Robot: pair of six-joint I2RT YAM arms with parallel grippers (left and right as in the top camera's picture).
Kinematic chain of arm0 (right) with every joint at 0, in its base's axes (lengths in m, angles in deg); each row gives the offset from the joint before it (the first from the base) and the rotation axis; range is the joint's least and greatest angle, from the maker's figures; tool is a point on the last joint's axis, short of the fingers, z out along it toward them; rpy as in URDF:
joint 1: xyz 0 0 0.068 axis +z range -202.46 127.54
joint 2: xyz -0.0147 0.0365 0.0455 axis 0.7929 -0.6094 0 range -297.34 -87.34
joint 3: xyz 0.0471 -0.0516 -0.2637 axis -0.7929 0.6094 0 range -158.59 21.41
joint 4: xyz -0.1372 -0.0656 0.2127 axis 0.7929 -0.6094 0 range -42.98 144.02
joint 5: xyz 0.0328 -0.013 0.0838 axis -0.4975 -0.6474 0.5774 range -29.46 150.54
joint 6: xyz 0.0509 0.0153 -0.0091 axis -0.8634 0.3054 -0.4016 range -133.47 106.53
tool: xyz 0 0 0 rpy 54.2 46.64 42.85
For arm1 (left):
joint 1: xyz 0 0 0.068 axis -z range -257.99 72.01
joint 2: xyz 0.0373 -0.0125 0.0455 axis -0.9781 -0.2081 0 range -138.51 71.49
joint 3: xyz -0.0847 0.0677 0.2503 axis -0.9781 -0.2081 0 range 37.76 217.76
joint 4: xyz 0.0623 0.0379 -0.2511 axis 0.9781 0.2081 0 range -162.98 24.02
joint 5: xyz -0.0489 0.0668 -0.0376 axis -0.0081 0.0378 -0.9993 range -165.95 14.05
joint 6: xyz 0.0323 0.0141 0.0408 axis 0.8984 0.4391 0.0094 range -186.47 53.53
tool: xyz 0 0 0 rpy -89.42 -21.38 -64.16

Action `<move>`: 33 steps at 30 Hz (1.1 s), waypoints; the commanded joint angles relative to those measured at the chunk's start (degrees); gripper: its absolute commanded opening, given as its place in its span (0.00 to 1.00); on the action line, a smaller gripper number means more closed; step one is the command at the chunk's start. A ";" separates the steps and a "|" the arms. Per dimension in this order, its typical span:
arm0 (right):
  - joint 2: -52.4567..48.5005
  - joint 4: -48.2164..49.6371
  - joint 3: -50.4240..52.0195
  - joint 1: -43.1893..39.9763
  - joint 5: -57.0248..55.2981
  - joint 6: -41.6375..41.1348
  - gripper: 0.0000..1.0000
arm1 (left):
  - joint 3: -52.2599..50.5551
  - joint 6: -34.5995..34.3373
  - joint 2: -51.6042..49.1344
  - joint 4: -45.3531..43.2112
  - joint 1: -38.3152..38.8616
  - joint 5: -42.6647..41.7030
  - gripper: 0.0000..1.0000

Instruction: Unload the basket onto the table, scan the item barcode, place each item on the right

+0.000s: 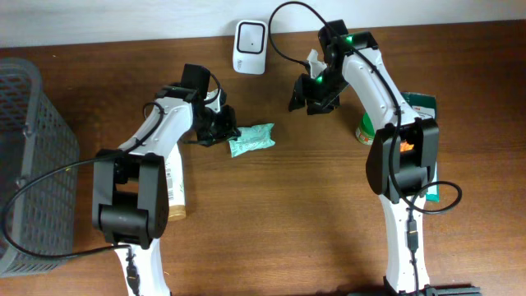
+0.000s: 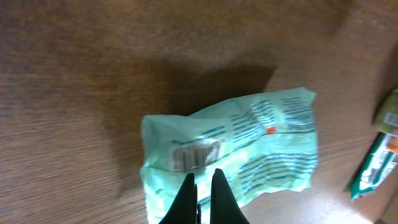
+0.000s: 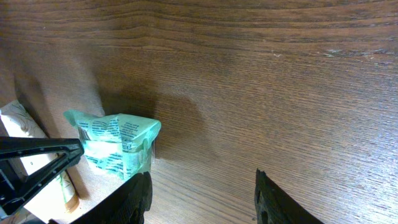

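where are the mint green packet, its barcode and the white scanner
mint green packet (image 1: 251, 140), overhead view, middle of the wrapper
barcode (image 2: 196, 154), left wrist view, centre of the stripes
white scanner (image 1: 249, 47), overhead view, middle of its face

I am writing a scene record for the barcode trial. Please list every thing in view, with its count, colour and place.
table: 1, brown wood, under everything
scanner: 1, white, far edge, middle
packet: 1, mint green, middle of the table
basket: 1, grey, left edge
tube: 1, cream, lying under the left arm
box: 1, dark green, right side, partly hidden
round container: 1, yellow-green, beside the box
left arm: 1, white and black, jaws shut on the packet's edge
right arm: 1, white and black, jaws open and empty, near the scanner
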 commanded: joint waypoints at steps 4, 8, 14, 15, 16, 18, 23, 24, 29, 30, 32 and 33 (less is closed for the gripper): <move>1.62 -0.24 0.57 0.20 -0.70 0.81 0.50 | -1.77 -0.46 -0.44 -0.52 0.04 2.69 0.00; 1.62 -0.26 0.57 0.17 -0.70 0.83 0.50 | -1.77 -0.48 -1.29 -0.92 0.44 3.39 0.00; 1.60 -0.83 0.81 0.52 -0.68 0.85 0.50 | -1.79 -0.52 -7.89 0.13 0.44 2.43 0.00; 1.60 -0.76 0.90 0.90 -0.66 0.92 0.51 | -1.81 -0.52 -8.28 0.11 0.44 2.03 0.00; 1.60 -0.50 0.90 1.68 0.66 3.98 0.59 | -1.81 -0.52 -8.31 0.09 0.44 2.03 0.00; 1.60 -0.24 0.90 3.21 1.36 4.72 0.71 | -1.81 -0.52 -8.31 0.07 0.44 2.03 0.00; -0.59 0.79 0.96 8.74 2.78 4.70 0.80 | -1.81 -0.52 -8.31 0.09 0.44 2.03 0.00; -1.49 0.90 1.29 9.70 4.44 4.70 0.79 | -1.81 -0.50 -8.31 0.11 0.44 2.05 0.00; -2.36 6.84 8.09 11.69 6.93 3.69 0.70 | -1.81 -0.50 -8.31 0.11 0.44 2.05 0.00; -2.36 9.81 10.19 11.39 6.95 2.40 0.67 | -1.81 -0.50 -8.31 0.11 0.44 2.05 0.00; -2.36 13.88 12.48 11.32 7.56 1.62 0.63 | -1.81 -0.52 -8.31 0.13 0.44 2.05 0.00; -2.36 15.15 12.98 11.32 8.02 1.62 0.61 | -1.81 -0.50 -8.31 0.13 0.44 2.05 0.00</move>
